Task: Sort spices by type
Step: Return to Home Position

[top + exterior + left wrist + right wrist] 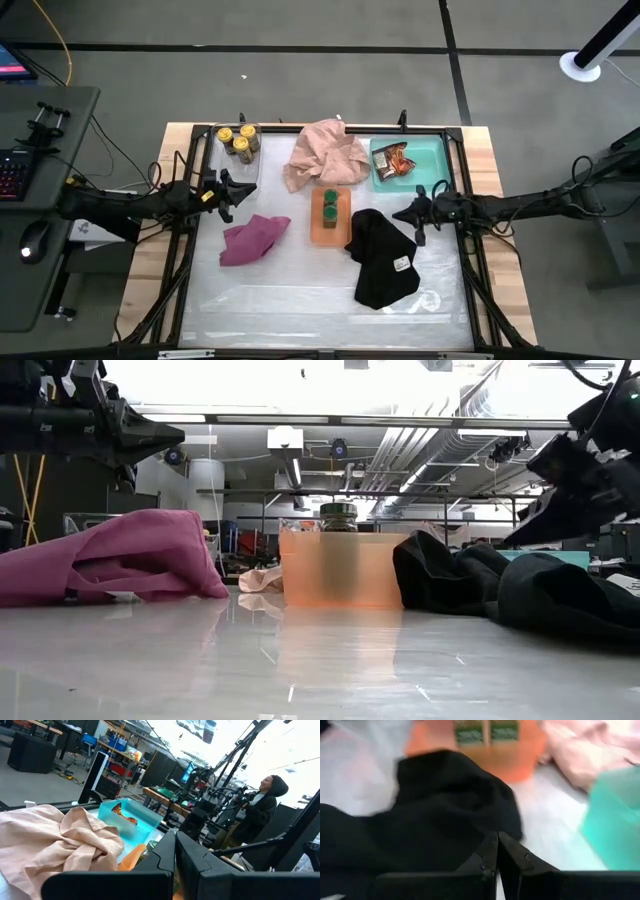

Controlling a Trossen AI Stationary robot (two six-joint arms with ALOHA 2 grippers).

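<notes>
**Left end effector, right end effector: both closed, empty**

Yellow-lid jars sit in the clear bin, green-lid jars in the orange tray, and packets in the teal tray. I'd retract both arms high, avoiding the magenta cloth and black cloth.

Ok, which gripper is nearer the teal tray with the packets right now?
Right. The right gripper hangs close by the teal tray's near edge; the left gripper is far off, beside the clear bin of yellow-lidded jars.
</notes>
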